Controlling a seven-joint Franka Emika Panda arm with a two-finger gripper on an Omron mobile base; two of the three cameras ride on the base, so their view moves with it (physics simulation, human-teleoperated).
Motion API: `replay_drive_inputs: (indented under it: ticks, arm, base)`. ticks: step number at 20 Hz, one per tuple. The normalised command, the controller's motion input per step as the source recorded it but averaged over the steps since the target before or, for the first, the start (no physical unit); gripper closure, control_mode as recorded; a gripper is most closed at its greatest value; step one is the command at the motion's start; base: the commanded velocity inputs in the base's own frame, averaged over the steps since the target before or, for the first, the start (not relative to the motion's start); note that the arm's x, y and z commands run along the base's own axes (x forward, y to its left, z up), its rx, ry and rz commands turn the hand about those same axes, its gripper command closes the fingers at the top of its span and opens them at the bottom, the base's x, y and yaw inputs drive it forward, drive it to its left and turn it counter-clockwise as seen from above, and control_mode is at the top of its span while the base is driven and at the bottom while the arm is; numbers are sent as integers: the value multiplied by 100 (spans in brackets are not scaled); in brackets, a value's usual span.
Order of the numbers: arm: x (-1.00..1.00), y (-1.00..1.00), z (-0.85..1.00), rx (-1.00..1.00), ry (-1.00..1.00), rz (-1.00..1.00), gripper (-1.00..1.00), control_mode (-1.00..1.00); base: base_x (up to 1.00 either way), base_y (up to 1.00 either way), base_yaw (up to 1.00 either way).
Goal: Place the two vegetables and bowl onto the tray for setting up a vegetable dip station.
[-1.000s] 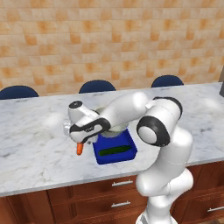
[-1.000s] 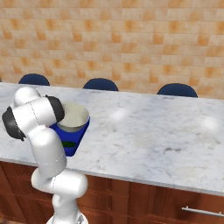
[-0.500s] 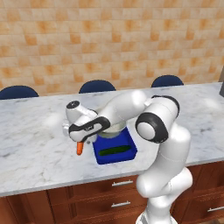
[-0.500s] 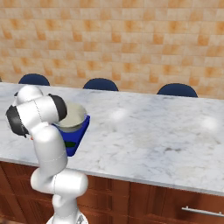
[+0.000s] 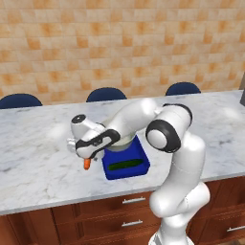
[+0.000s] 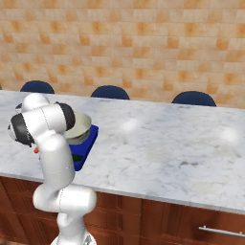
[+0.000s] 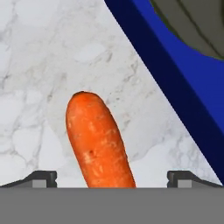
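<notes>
Carrot — lies on counter just beside tray, hand now lowered over it, fingers wide apart. Cucumber, bowl on tray; carrot outstanding.

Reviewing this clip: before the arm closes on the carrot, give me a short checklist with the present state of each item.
1. Tool open: ok, its tips stand wide apart.
2. Carrot between the tips: ok, it lies centred in the hand view.
3. Carrot free of the tray: ok, it lies on the marble counter beside the rim.
4. Cucumber on the tray: ok.
5. Bowl on the tray: ok.
6. Tips low enough to grip: cannot tell.
</notes>
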Motion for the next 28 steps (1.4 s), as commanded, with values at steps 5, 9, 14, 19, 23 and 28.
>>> replay_drive_inputs:
  ticks: [5, 9, 14, 19, 23, 28]
  arm:
    - [0, 1, -38, 0, 7, 2, -100, -100]
    - [0, 2, -33, 0, 4, 3, 100, -100]
    - [-5, -2, -7, 0, 0, 0, 100, -100]
    - [-11, -4, 1, 0, 0, -1, 100, -100]
    - [-34, -2, 48, 0, -5, -7, 100, -100]
    - [-36, -12, 79, 0, -3, -22, 100, -100]
  base:
    - [0, 0, 0]
    - [0, 0, 0]
    - [0, 0, 0]
    - [0, 0, 0]
    - [0, 0, 0]
    - [0, 0, 0]
